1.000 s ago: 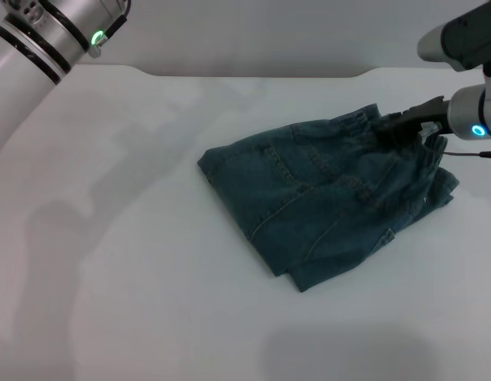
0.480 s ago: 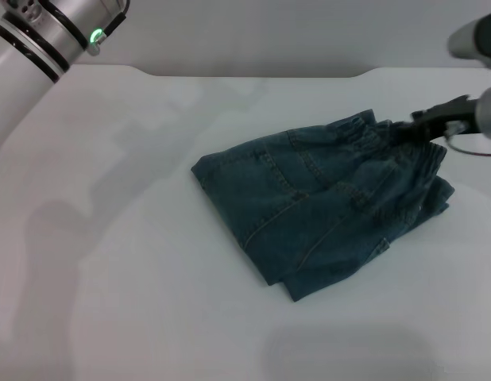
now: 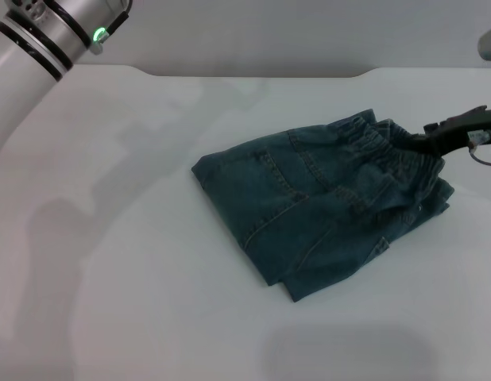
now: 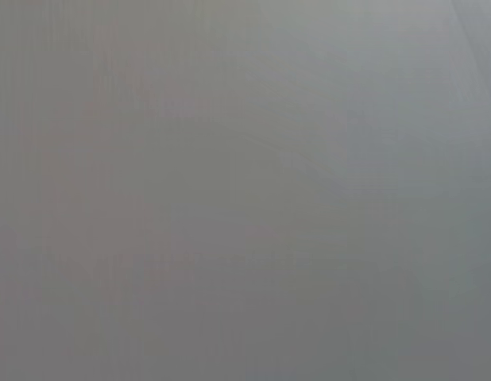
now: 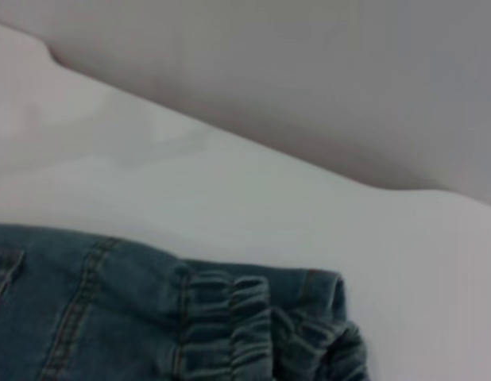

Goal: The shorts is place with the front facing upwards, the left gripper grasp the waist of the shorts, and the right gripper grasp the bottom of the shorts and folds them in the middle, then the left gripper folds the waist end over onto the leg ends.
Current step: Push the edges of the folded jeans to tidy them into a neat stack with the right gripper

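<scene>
The shorts (image 3: 325, 202) lie folded on the table (image 3: 134, 262), right of the frame's centre, with the gathered waist end toward the upper right and a folded corner toward the lower middle. The right gripper (image 3: 436, 141) sits at the right edge, at the waistband, perhaps touching it. The left arm (image 3: 39, 40) hangs in the upper left corner, well apart from the shorts.

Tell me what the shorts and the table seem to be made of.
Shorts: apparently blue denim, matte; visible seams and stitching, plus a gathered, elastic-looking waistband. Table: a smooth, pale surface, possibly laminate or plastic; it looks even and slightly glossy, but the material isn't certain.
</scene>
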`<move>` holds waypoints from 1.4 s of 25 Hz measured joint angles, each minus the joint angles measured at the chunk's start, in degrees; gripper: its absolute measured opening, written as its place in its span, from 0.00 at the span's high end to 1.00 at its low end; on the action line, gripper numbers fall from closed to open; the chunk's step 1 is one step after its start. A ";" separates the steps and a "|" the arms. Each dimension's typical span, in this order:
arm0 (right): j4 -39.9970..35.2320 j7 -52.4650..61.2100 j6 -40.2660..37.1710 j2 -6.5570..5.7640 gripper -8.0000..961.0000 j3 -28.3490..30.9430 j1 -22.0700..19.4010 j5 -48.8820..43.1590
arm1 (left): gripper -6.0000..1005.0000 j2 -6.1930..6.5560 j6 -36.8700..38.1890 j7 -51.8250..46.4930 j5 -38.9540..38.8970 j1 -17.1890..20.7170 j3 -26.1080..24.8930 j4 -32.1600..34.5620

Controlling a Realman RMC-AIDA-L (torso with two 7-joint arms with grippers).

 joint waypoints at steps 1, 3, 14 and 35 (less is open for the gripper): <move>-0.01 0.08 -0.47 -0.03 0.64 0.00 0.00 -0.26 | 0.34 -0.01 0.00 -0.02 0.00 -0.03 0.04 0.03; -0.09 0.58 -1.07 -0.03 0.64 0.00 -0.06 -1.43 | 0.34 -0.03 0.00 -0.06 0.00 -0.07 0.10 0.08; -7.42 2.08 -9.97 0.33 0.64 0.05 -2.80 -3.26 | 0.34 -0.10 -0.81 -0.08 -0.37 -0.03 0.90 0.67; -13.53 6.13 -18.63 0.21 0.64 -1.00 -4.51 -3.17 | 0.34 -0.08 -1.38 -0.08 -0.55 0.22 2.14 1.78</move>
